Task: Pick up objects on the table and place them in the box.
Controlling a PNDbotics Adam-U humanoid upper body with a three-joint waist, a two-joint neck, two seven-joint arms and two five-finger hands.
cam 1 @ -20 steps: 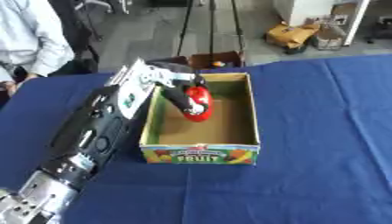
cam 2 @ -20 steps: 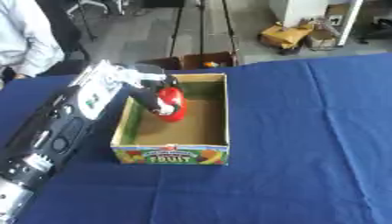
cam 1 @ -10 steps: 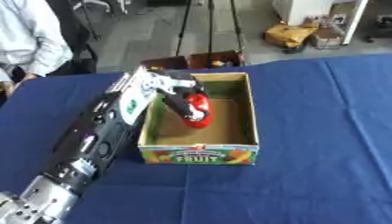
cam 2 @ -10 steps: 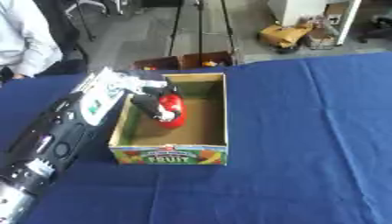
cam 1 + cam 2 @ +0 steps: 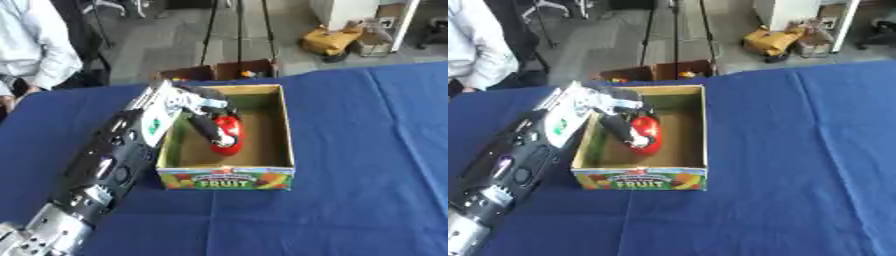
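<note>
An open cardboard box (image 5: 278,125) with a "FRUIT" label on its front stands on the blue table. My left arm reaches in from the lower left and over the box's left wall. Inside the box my left hand (image 5: 203,107) is curled round a red object (image 5: 229,134), with black fingers (image 5: 210,131) lying across it. The red object sits low over the box floor; whether it touches the floor I cannot tell. My right hand shows in neither view.
The blue tablecloth (image 5: 367,165) spreads wide to the right of and in front of the box. Beyond the far table edge stand small cardboard boxes (image 5: 243,69) on the floor, tripod legs, and a person in a white shirt at the upper left.
My left hand has carried the red object lower and a little deeper into the box. The picture has also shifted slightly.
</note>
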